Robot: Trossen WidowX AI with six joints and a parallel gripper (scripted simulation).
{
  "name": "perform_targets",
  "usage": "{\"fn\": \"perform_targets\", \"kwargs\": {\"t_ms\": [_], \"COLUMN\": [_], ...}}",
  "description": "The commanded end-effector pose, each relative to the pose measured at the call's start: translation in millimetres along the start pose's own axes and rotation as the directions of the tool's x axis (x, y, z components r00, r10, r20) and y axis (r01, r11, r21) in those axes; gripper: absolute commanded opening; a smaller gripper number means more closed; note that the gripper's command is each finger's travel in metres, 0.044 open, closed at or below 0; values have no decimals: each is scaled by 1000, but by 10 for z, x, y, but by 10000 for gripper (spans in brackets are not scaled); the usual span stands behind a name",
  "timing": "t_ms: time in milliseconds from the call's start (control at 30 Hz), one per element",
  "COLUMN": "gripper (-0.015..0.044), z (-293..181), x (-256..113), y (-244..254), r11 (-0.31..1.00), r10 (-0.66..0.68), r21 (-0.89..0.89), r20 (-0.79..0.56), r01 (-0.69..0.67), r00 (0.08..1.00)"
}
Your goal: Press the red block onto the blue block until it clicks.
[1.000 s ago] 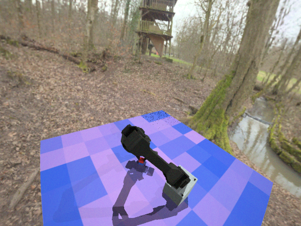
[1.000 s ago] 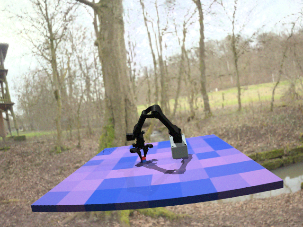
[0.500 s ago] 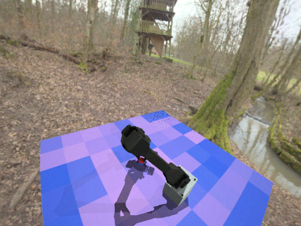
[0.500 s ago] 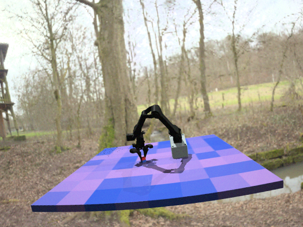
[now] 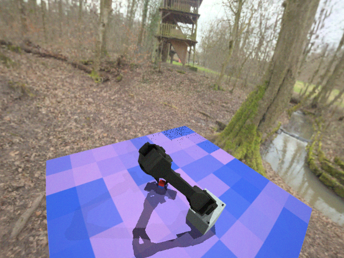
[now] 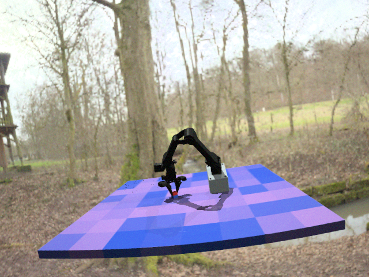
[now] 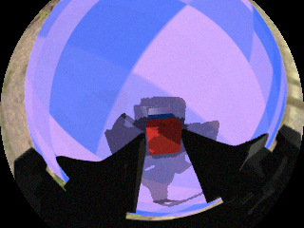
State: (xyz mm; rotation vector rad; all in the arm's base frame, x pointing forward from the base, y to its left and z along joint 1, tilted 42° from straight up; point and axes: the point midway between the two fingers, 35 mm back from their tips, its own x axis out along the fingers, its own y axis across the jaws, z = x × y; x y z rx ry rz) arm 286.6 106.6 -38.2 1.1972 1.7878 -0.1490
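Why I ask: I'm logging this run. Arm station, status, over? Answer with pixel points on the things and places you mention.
Hand [image 5: 162,181] [image 6: 174,194] [image 7: 163,133] open around red block [image 5: 161,183] [image 6: 174,193] [image 7: 163,138]. Red block atop blue block [image 5: 160,187] [image 6: 174,197] [image 7: 161,116]; click unconfirmed. No obstruction seen.
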Motion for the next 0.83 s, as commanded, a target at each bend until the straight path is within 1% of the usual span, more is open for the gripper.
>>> {"fn": "perform_targets", "kwargs": {"t_ms": [0, 100, 167, 300, 367, 800], "gripper": [220, 220, 220, 220, 220, 220], "z": [-1, -1, 17, 43, 18, 36], "x": [-1, -1, -103, -758, -983, -1011], "y": [0, 0, 10, 17, 1, -8], "r11": [1000, 1000, 1000, 1000, 1000, 1000], "r10": [-1, -1, -2, -4, -3, -2], "r21": [-2, -2, -2, 0, 0, 0], "r20": [0, 0, 2, 3, -1, -1], "r01": [1, 1, 2, 4, 3, 2], "r00": [1000, 1000, 1000, 1000, 1000, 1000]}}
